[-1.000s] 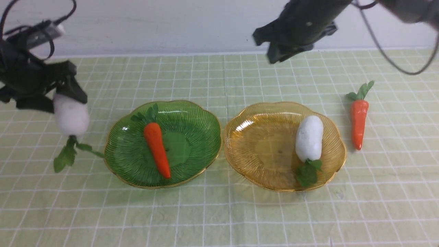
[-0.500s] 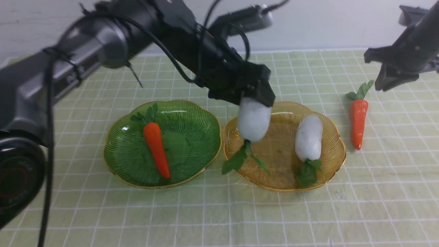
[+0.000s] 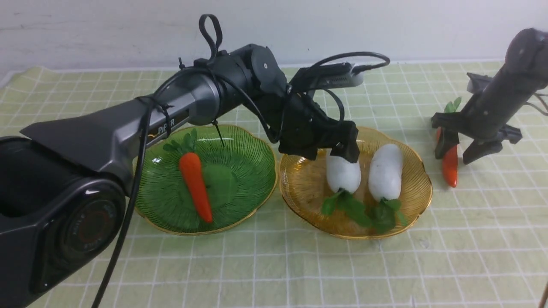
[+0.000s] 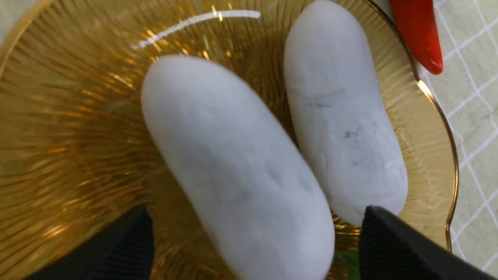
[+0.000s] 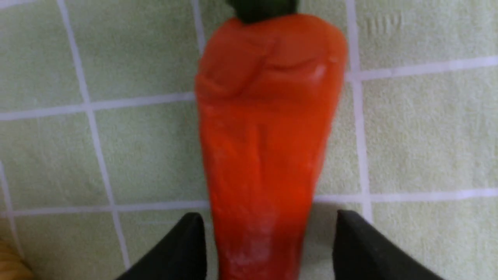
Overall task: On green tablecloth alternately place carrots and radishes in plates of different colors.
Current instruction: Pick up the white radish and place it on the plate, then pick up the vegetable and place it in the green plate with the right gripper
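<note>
On the green tablecloth [image 3: 274, 265] stand two plates. The green plate [image 3: 246, 171] holds one carrot [image 3: 195, 186]. In the amber plate [image 3: 299, 188] lie two radishes side by side, the left one [image 3: 342, 173] and the right one [image 3: 386, 171]. My left gripper [image 3: 336, 156] is open over the left radish [image 4: 233, 186], its fingers [image 4: 128, 245] standing clear on either side. The other carrot [image 3: 449, 169] lies on the cloth to the right of the amber plate. My right gripper [image 3: 454, 153] is open and low over this carrot [image 5: 268, 136], straddling its middle.
A pale wall runs behind the cloth's far edge. The left arm [image 3: 192, 102] stretches across above the green plate. The tablecloth's far left corner is rumpled.
The left gripper lowered its radish into the amber plate beside the other one and opened off it. The right gripper came down over the loose carrot and opened around it.
</note>
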You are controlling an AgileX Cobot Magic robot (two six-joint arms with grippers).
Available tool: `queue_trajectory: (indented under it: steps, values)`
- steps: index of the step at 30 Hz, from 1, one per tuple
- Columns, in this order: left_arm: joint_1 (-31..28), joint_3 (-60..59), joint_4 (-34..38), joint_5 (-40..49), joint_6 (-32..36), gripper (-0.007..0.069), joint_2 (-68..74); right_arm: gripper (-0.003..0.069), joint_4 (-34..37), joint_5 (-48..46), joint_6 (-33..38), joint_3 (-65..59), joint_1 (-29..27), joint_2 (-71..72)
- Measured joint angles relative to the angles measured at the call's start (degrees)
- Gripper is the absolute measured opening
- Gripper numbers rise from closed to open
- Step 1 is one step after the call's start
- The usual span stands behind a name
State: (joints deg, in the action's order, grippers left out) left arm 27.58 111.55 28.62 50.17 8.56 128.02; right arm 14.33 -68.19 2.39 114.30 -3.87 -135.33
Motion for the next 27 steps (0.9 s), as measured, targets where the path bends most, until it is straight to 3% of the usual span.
queue_trajectory:
  steps: [2, 3, 4, 5, 6, 7, 8, 10, 13, 16, 17, 18, 20, 27]
  values:
    - [-0.53, 1.32, -1.76, 1.97, -2.28, 0.0592, -0.4, 0.0255, 0.83, 0.27, 0.0, 0.0, 0.05, 0.0]
    - [-1.56, 3.26, -5.16, 6.04, -4.9, 0.0485, -1.54, 0.0217, 2.38, -0.4, 0.42, 0.19, 0.11, 0.08]
    - [-1.81, 4.19, -6.87, 7.21, -5.85, 0.043, -1.98, 0.0221, 2.76, -0.74, 0.52, 0.27, 0.11, 0.14]
    - [-3.0, 6.45, -11.33, 12.06, -7.49, 0.0277, -3.97, 0.0235, 3.7, -1.77, 1.04, 0.7, 0.11, 0.56]
    - [-3.0, 6.76, -12.01, 12.06, -7.63, 0.0253, -3.97, 0.0235, 3.97, -1.77, 1.16, 0.7, 0.11, 0.7]
    - [-4.62, 9.02, -18.2, 17.0, -8.56, 0.0099, -7.55, 0.0235, 6.58, -2.23, 2.03, 1.43, 0.11, 2.56]
    - [-5.53, 9.82, -22.05, 18.58, -9.02, 0.0048, -9.68, 0.0235, 9.38, -2.18, 3.18, 1.62, 0.43, 4.66]
    - [-6.54, 10.06, -24.41, 19.46, -9.25, 0.0028, -11.98, 0.0235, 12.05, -2.18, 4.56, 1.85, 1.0, 6.77]
    - [-10.93, 10.51, -31.35, 20.72, -10.68, -0.0004, -18.94, 0.0235, 21.48, -1.8, 9.56, 2.78, 6.4, 13.14]
    - [-15.13, 9.49, -32.0, 21.24, -11.52, -0.0008, -23.63, 0.0235, 26.33, -0.95, 11.96, 3.3, 15.39, 15.13]
    - [-15.79, 9.04, -31.91, 21.29, -11.58, -0.0008, -24.77, 0.0235, 26.47, -0.51, 12.12, 3.34, 17.3, 15.07]
    - [-19.09, 5.74, -30.95, 21.53, -11.73, -0.0008, -28.78, 0.0235, 25.07, 1.54, 12.38, 3.29, 23.24, 13.66]
    - [-21.77, 1.2, -29.62, 21.53, -11.79, -0.0008, -32.58, 0.0235, 22.96, 4.02, 12.38, 3.1, 27.61, 11.58]
    - [-25.52, -26.27, -27.92, 16.98, -11.79, -0.0008, -48.68, 0.0252, 19.92, 13.22, 11.41, 2.9, 34.52, 4.96]
